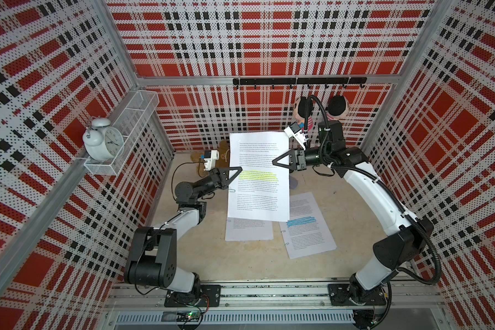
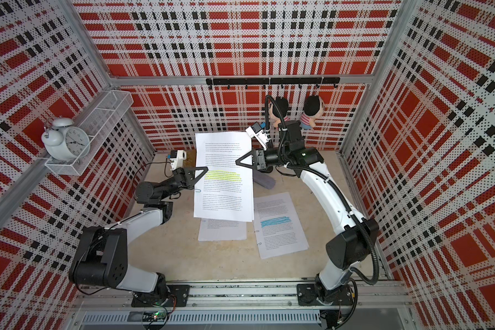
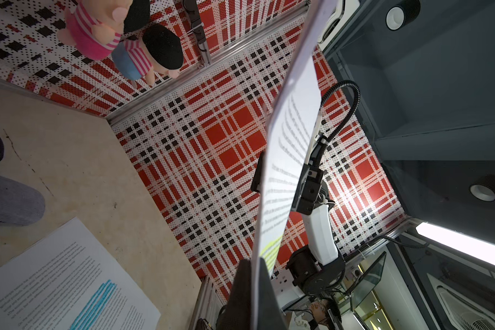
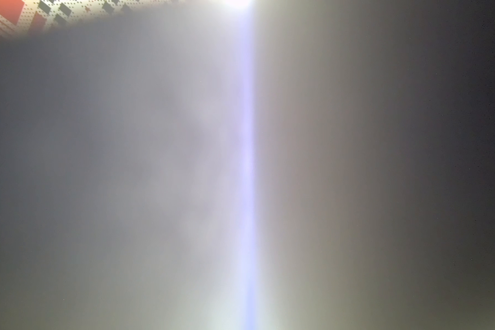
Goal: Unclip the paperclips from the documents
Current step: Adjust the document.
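The document with a yellow band (image 1: 259,177) (image 2: 223,177) hangs in the air between both arms. My left gripper (image 1: 237,171) (image 2: 204,169) is shut on its left edge beside the yellow band. In the left wrist view the left gripper (image 3: 255,288) pinches the sheet edge (image 3: 292,137). My right gripper (image 1: 275,162) (image 2: 238,163) is shut on the right edge. Blurred paper (image 4: 183,171) fills the right wrist view and hides the jaws. A blue paperclip (image 1: 232,190) (image 2: 197,190) sits on the left edge below the left gripper. The blue-band document (image 1: 306,225) (image 3: 69,285) and a half-covered document (image 1: 249,231) lie on the table with clips (image 1: 287,243) (image 1: 228,220).
A white alarm clock (image 1: 105,141) stands on a wire shelf (image 1: 132,114) on the left wall. Two plush dolls (image 2: 312,114) hang under a black hook rail (image 1: 297,81) at the back. A grey pad (image 2: 265,181) lies behind the held sheet.
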`<state>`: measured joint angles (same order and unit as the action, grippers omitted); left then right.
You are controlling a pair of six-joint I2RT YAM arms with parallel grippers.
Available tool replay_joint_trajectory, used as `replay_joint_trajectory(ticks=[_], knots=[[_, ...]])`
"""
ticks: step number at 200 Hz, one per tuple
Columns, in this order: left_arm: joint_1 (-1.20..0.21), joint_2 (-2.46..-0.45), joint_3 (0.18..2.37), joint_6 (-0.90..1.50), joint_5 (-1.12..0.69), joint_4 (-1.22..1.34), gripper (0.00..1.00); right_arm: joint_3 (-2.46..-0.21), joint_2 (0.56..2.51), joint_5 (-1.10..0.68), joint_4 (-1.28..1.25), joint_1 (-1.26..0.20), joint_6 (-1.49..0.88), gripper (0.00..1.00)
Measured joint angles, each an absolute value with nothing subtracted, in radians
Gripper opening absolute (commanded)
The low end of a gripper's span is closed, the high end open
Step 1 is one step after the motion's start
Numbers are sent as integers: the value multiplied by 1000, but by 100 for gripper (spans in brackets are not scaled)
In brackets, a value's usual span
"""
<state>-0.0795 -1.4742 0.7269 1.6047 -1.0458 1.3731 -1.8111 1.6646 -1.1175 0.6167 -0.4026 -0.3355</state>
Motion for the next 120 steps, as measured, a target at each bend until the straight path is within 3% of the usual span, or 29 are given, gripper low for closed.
replay_joint_trajectory(ticks=[36,49,83,120], knots=[[-48,-1428,708,1583,-995,1352,0,-1686,1637,-1091,463,-403,-437,49],[-44,-1417,704,1573,-960,1341,0,-1570,1607,-1081,326,-403,-522,58],[-49,-1412,704,1559,-891,1319,0,-1346,1575,-1020,-19,-442,-750,63],[-54,-1412,704,1558,-874,1304,0,-1338,1586,-963,-184,-520,-821,55]])
